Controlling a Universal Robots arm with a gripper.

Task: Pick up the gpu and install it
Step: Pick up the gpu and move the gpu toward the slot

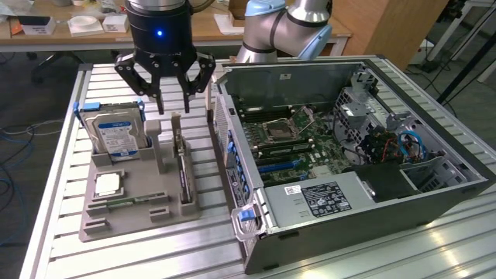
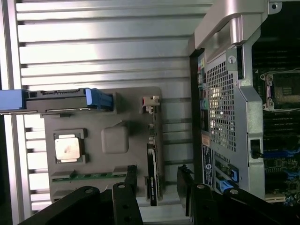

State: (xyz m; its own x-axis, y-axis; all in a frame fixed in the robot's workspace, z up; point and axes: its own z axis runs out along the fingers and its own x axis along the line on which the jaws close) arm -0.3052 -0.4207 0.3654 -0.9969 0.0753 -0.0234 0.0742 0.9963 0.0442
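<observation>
The gpu (image 1: 183, 168) is a thin dark card standing on edge in a slot of the grey holder tray (image 1: 147, 224), with its silver bracket end toward the back of the table. My gripper (image 1: 174, 107) hangs open above the card's middle, one finger on each side of the card's line, not touching it. In the wrist view the gpu (image 2: 152, 176) runs between the two black fingertips of the gripper (image 2: 158, 177), and its bracket (image 2: 150, 103) shows further along the tray (image 2: 136, 119).
A silver hard drive (image 1: 116, 133) with blue rails stands in the tray on the exterior view's left, beside a CPU (image 1: 108, 185) and a small green memory stick (image 1: 128, 201). The open computer case (image 1: 349, 174) lies close on the right, motherboard (image 1: 298, 145) exposed.
</observation>
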